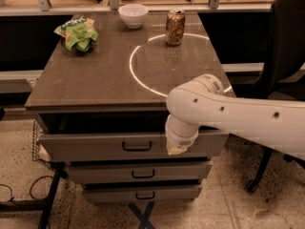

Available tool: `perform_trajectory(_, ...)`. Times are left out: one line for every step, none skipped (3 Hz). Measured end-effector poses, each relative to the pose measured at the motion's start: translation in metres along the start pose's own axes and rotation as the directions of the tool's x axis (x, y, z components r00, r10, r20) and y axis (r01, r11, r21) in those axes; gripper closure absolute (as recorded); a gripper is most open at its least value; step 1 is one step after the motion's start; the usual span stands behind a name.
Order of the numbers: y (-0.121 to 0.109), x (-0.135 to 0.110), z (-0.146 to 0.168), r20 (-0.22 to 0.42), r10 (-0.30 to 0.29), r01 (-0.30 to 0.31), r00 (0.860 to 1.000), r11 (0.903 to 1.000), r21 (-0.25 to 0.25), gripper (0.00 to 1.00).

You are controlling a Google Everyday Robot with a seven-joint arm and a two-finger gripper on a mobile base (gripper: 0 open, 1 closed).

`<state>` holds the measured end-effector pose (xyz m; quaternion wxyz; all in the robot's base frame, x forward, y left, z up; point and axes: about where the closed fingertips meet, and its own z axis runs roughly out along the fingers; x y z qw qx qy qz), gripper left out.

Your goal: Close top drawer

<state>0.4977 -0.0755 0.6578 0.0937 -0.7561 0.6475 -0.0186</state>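
Camera view: top drawer (86, 147) stands open, claw (177, 149) against its front, 3 o'clock of the handle (137, 146); claw state can't tell. Pushing step, I judge; next needs a straight shove toward 12 o'clock.
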Motion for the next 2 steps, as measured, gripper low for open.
perform_trajectory(-0.013, 0.008, -0.004, 0.014, 0.013, -0.013, 1.000, 0.9998, 0.013, 1.00)
perform_trajectory(-0.014, 0.023, -0.015, 0.028, 0.041, -0.042, 0.999, 0.9985, 0.036, 1.00)
